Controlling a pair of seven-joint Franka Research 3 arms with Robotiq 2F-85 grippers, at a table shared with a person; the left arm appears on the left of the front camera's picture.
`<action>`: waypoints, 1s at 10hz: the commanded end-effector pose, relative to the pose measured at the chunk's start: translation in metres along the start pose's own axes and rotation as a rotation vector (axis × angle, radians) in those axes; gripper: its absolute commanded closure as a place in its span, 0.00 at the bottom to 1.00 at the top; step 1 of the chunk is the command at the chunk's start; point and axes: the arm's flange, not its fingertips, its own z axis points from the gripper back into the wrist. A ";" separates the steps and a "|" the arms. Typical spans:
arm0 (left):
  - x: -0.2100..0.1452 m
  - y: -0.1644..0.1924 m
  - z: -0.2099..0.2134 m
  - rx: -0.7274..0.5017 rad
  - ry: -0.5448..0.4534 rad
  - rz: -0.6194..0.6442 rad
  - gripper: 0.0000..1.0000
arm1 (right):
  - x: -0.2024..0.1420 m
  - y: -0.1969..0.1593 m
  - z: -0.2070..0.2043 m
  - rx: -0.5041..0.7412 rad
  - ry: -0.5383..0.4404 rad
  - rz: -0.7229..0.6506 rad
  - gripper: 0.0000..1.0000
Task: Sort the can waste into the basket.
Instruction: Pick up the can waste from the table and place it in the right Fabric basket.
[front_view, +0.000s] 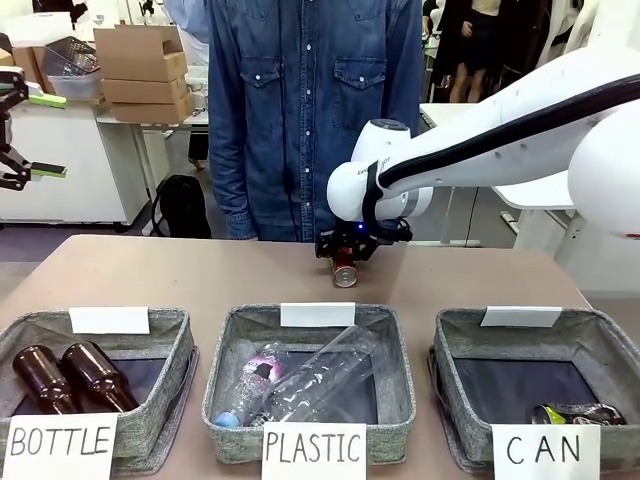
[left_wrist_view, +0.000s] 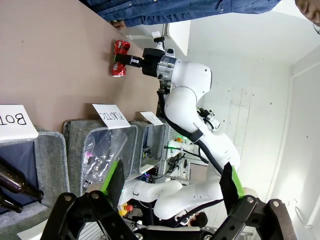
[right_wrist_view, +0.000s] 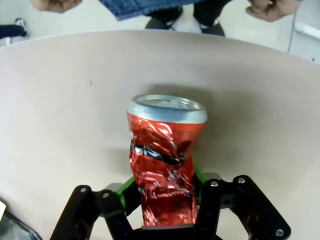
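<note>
Crumpled red can (right_wrist_view: 162, 170) pinched by right tool (right_wrist_view: 162, 200) at lower centre, seemingly for carrying to CAN basket (front_view: 610, 352).

The red can's (right_wrist_view: 162, 165) lower end is hidden between the right gripper's (right_wrist_view: 162, 200) fingers; the dark can (front_view: 578, 413) in the CAN basket (front_view: 600, 350) sits partly behind its sign (front_view: 545, 451).
</note>
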 end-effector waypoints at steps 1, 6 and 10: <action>-0.002 0.000 0.003 -0.001 0.009 -0.011 0.00 | 0.002 0.001 0.000 -0.035 -0.004 -0.031 1.00; -0.002 0.000 0.003 -0.001 0.009 -0.011 0.00 | -0.013 -0.002 0.067 -0.027 -0.010 -0.002 0.73; -0.002 0.000 0.003 -0.001 0.009 -0.011 0.00 | -0.070 -0.025 0.171 -0.019 0.093 0.077 0.73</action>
